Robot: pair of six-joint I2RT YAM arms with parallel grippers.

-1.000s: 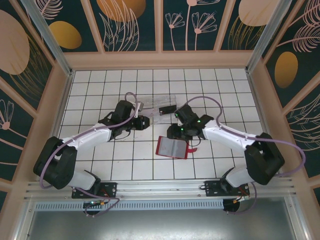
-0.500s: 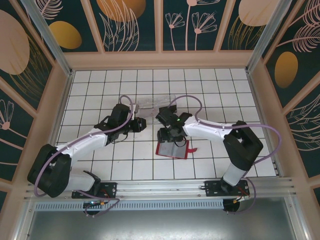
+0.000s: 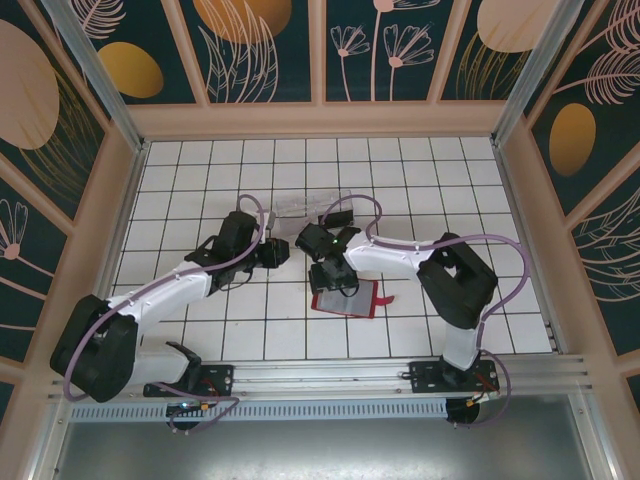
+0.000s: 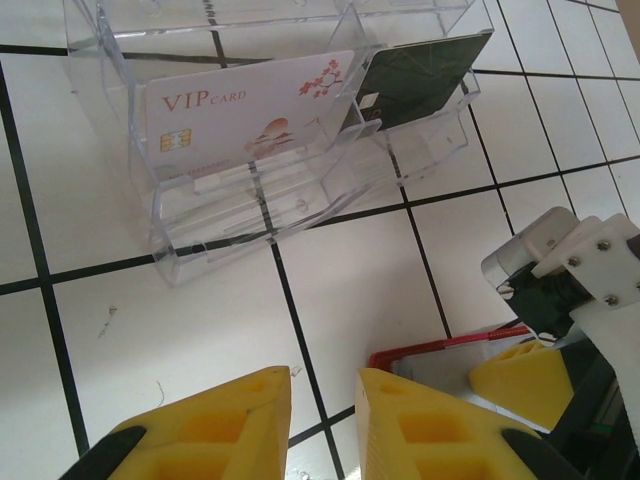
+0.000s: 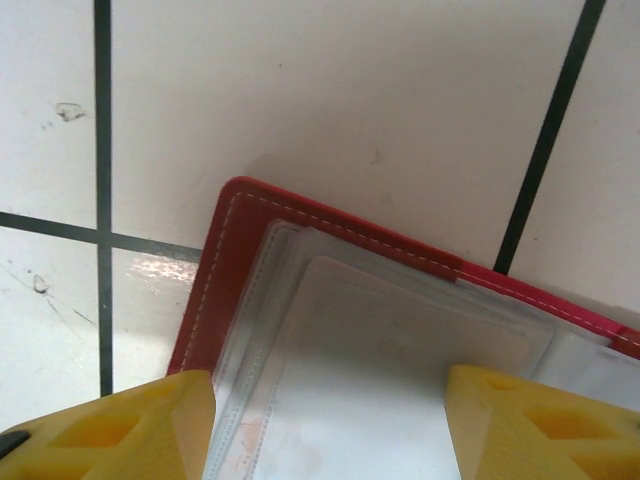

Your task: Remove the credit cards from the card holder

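Observation:
The card holder (image 3: pixel 355 300) lies open on the tiles, red outside with clear sleeves (image 5: pixel 400 360) inside. My right gripper (image 3: pixel 330 283) hovers open over its upper left corner, with one yellow finger (image 5: pixel 110 425) at each side of the sleeves. A pale insert shows in the top sleeve. My left gripper (image 3: pixel 283 253) is just left of the holder, its fingers (image 4: pixel 210 430) a narrow gap apart with nothing between them. A dark credit card (image 4: pixel 420 70) stands in the clear tray (image 4: pixel 260 210) beside a white VIP card (image 4: pixel 250 110).
The clear plastic tray (image 3: pixel 295 205) sits on the tiles behind both grippers. The right arm's purple cable (image 3: pixel 400 240) loops above the holder. In the left wrist view the right gripper's white housing (image 4: pixel 570 260) is close on the right. Wooden walls ring the tiled floor.
The right arm has swung left, turning and lowering its gripper toward the holder's upper left corner, and the jaws have widened. The left gripper has barely shifted.

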